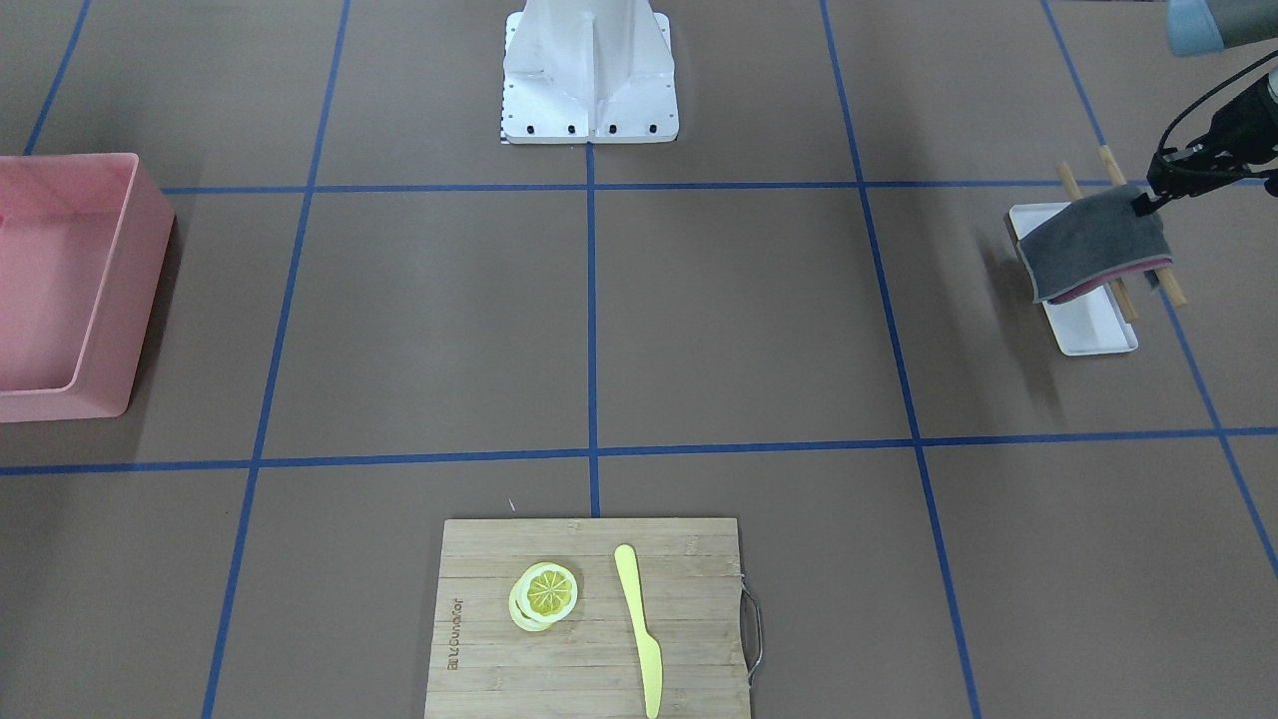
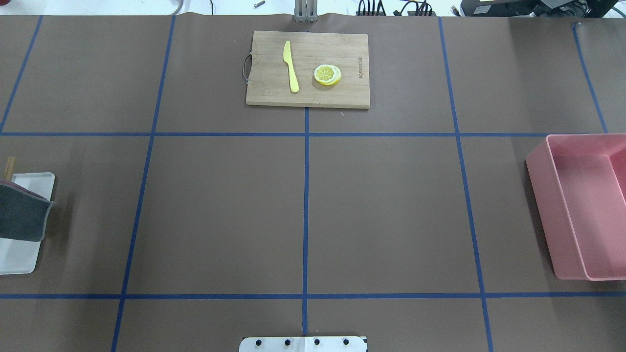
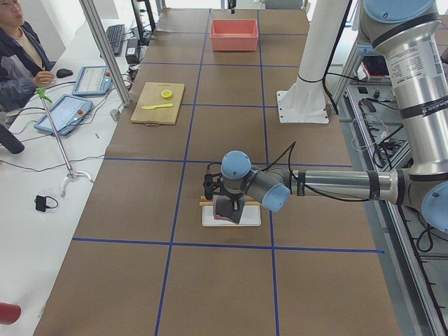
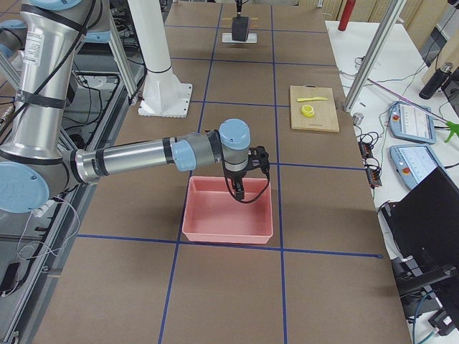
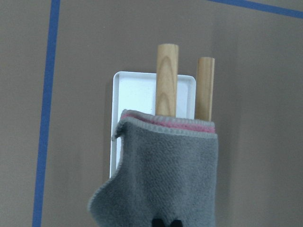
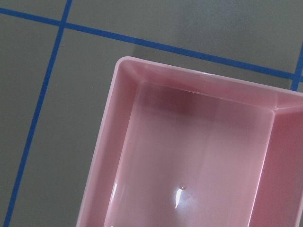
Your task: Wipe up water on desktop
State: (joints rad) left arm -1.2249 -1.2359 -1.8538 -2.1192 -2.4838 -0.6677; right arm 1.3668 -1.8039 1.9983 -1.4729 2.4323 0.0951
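The desktop point(image 2: 381, 210) is a matte brown surface crossed by blue tape lines; I see no water on it. My left gripper point(image 1: 1148, 200) is shut on one edge of a grey cloth point(image 1: 1093, 245), which hangs over two wooden rods point(image 5: 166, 78) above a white tray point(image 1: 1093, 325). In the left wrist view the grey cloth point(image 5: 165, 179) covers a pink cloth point(image 5: 189, 125). My right gripper point(image 4: 240, 188) hovers over the pink bin point(image 4: 215, 229). It shows in the exterior right view, but I cannot tell whether it is open or shut.
The pink bin point(image 2: 538, 205) stands at the right edge with nothing in it. A bamboo cutting board point(image 2: 308, 98) at the far side carries a yellow knife point(image 2: 291, 66) and lemon slices point(image 2: 327, 74). The white robot base point(image 1: 589, 70) stands at the near middle.
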